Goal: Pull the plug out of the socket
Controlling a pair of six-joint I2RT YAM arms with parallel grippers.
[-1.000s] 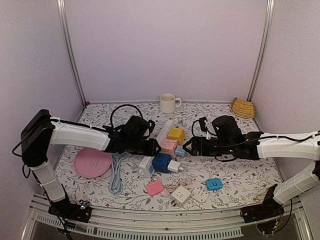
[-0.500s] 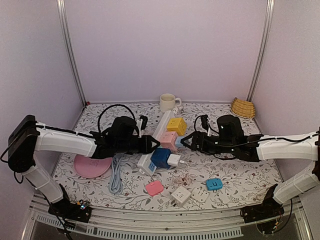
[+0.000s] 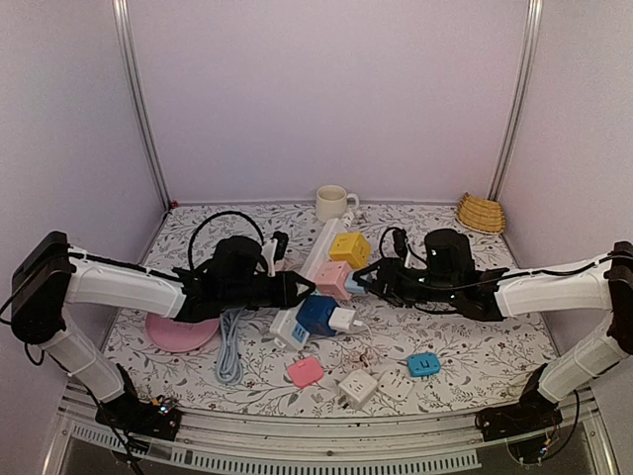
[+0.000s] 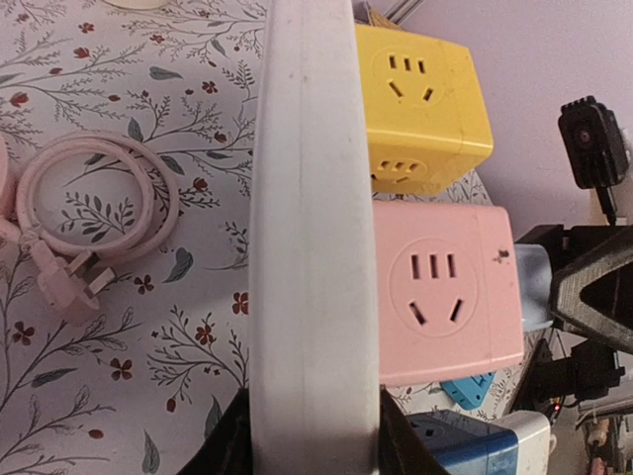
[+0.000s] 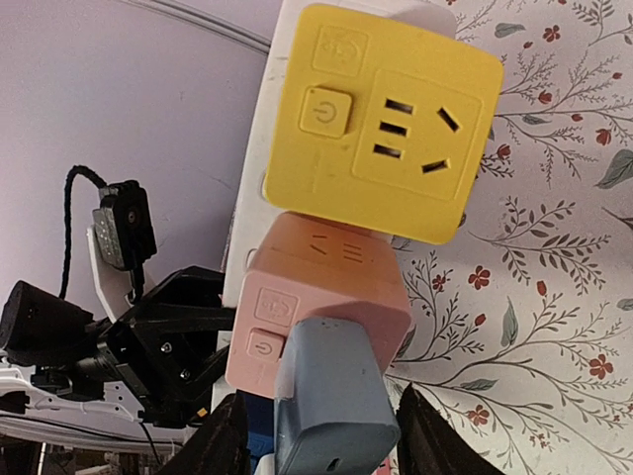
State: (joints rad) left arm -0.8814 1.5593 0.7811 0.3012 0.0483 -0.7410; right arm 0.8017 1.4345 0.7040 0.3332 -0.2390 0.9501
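My right jaws are closing around the blue-grey plug (image 5: pixel 334 391), which sits flush against the pink cube socket (image 5: pixel 316 287) on the white power strip (image 4: pixel 315 218), near the middle of the surface (image 3: pixel 514 341). My left jaws clamp the strip itself, bracing it. I judge only the left grip is set; the plug is not yet out, so the pull remains
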